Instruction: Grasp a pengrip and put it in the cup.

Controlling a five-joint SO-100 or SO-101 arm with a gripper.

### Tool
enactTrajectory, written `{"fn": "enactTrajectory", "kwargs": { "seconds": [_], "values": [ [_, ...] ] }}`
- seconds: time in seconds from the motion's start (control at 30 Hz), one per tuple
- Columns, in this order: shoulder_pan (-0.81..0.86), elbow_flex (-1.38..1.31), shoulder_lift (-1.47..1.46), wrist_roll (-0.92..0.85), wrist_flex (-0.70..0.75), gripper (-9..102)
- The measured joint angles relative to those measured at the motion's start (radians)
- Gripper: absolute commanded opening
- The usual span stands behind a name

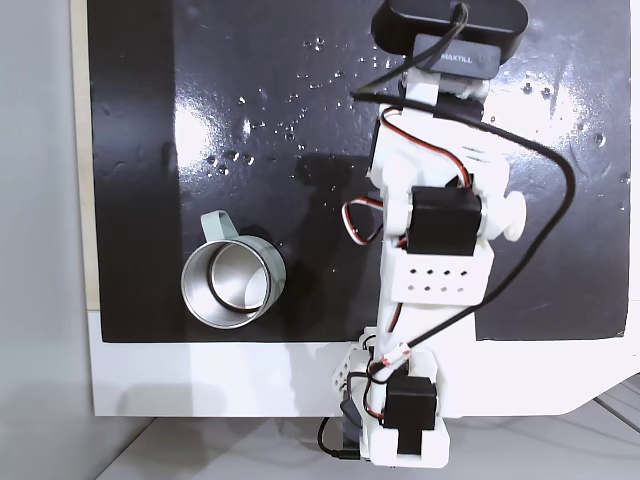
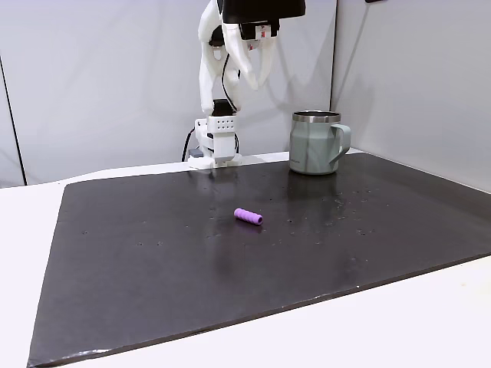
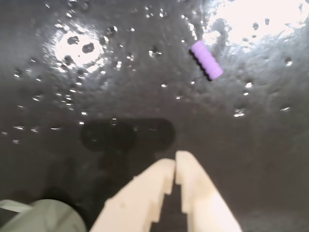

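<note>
The pengrip point(image 2: 248, 216) is a small lilac tube lying on its side on the black mat, near the mat's middle in a fixed view. In the wrist view the pengrip point(image 3: 206, 60) lies at the upper right, well ahead of my gripper point(image 3: 175, 163), whose cream fingers meet at the tips with nothing between them. My gripper point(image 2: 253, 86) hangs high above the mat, pointing down, behind the pengrip. The sage-green cup point(image 2: 316, 143) stands upright at the back right of that view. From above, the cup point(image 1: 270, 262) shows its steel inside, left of the arm.
The black mat point(image 2: 153, 253) lies on a white table point(image 2: 430, 322), with water drops point(image 1: 250, 125) scattered on it. The arm's base point(image 2: 213, 146) stands at the mat's far edge. Grey walls close in behind and to the right.
</note>
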Motion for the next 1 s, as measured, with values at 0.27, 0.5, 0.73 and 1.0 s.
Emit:
{"fn": "enactTrajectory", "kwargs": {
  "seconds": [0.27,0.5,0.73,1.0],
  "values": [
    [0.063,-0.138,-0.202,-0.202,0.009,0],
    [0.100,-0.190,-0.368,-0.371,0.009,1],
    [0.101,-0.209,-0.485,-0.509,-0.046,9],
    [0.100,-0.181,-0.506,-0.555,-0.114,20]
  ]
}}
